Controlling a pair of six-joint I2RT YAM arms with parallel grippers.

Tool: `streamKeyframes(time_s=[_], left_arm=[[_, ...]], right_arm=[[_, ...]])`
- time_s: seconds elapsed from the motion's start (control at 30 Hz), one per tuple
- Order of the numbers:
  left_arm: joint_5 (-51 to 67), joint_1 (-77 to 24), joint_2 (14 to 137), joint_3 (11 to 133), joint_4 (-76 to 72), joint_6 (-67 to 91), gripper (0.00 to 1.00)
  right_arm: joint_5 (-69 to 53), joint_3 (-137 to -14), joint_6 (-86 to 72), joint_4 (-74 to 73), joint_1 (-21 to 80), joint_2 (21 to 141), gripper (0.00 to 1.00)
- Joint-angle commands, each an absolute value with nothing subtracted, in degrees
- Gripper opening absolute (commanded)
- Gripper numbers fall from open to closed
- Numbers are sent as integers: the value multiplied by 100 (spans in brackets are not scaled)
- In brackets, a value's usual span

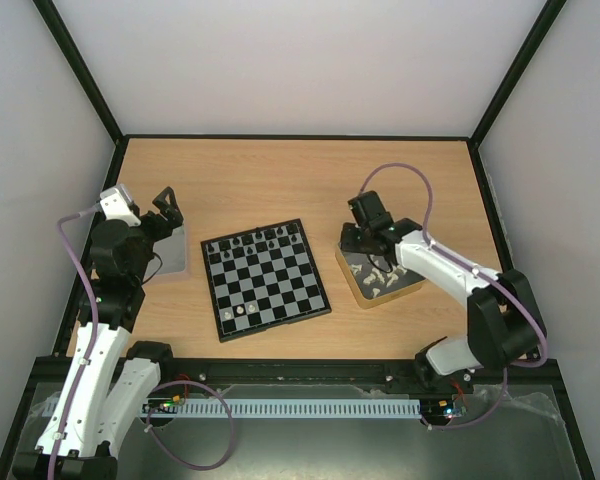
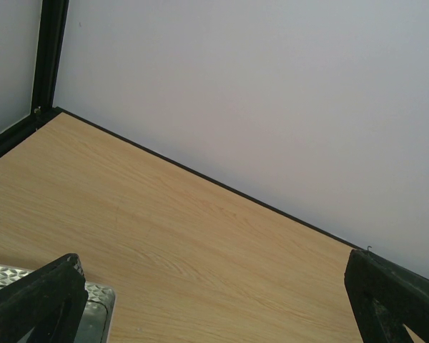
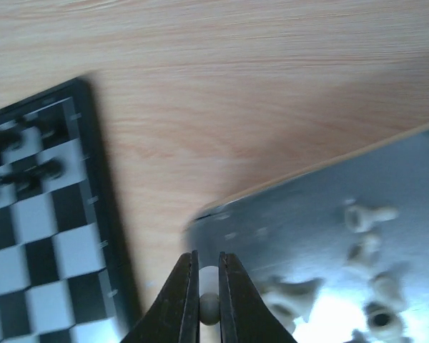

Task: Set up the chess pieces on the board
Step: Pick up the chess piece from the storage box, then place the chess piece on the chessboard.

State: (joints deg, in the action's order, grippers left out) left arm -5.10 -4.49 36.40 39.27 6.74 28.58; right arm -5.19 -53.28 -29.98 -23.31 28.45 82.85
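One white piece (image 3: 209,306) is pinched in the closed right gripper (image 3: 209,266) over the gold-rimmed tray (image 3: 322,193) corner, left gripper (image 2: 214,300) gaping idle; recommend lifting vertically clear before crossing to the board (image 1: 265,278).

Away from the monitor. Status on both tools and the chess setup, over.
Right tool shut on white piece at gold-rimmed tray. Left tool open, empty. Board partly set. Nothing seen between tray and board.

Left jaws wide, right jaws pinched
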Motion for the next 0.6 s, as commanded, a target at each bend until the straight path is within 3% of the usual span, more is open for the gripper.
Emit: streamKeyframes(time_s=[0.0,0.3,0.57], left_arm=[[-520,-433,3640,3889,506,2837,100],[-509,-431,3628,3880,500,2828,100],[-519,-431,3616,3882,501,2839,100]], right_arm=[[-453,-5580,-3315,-2657,3473,7932,5],[-144,-6057,-3736,-2365,5262,8364,3],[-242,-6360,-3850,-2121,6153,9150,2]])
